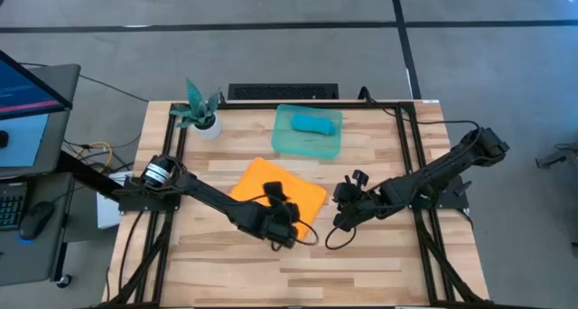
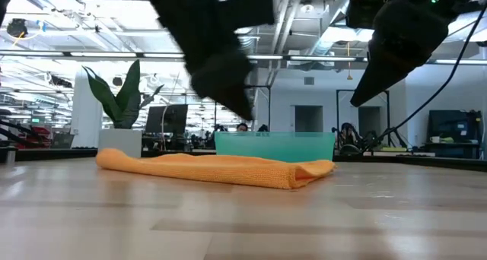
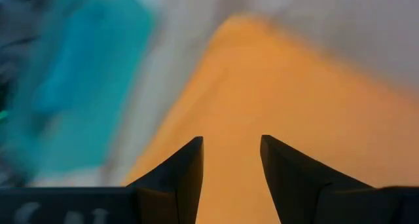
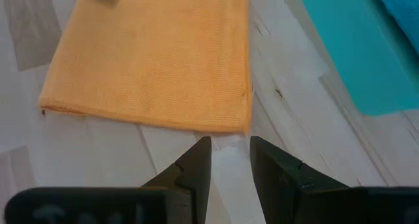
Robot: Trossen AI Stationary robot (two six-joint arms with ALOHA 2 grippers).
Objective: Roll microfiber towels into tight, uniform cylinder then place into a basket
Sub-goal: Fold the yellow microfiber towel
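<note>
I see the orange towel (image 1: 278, 191) lying flat and folded on the table (image 1: 379, 264), its long axis running diagonally. My left gripper (image 3: 230, 160) hovers over it, fingers slightly apart and empty. My right gripper (image 4: 229, 160), fingers also slightly apart, sits just off the towel's corner. Beyond both, the blue towel (image 1: 315, 122) lies rolled lengthwise in the green basket (image 1: 298, 145).

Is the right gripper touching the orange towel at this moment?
Apart. In the right wrist view, the right gripper has open fingers and bare table shows between its fingertips and the near edge of the orange towel. It holds nothing.
</note>
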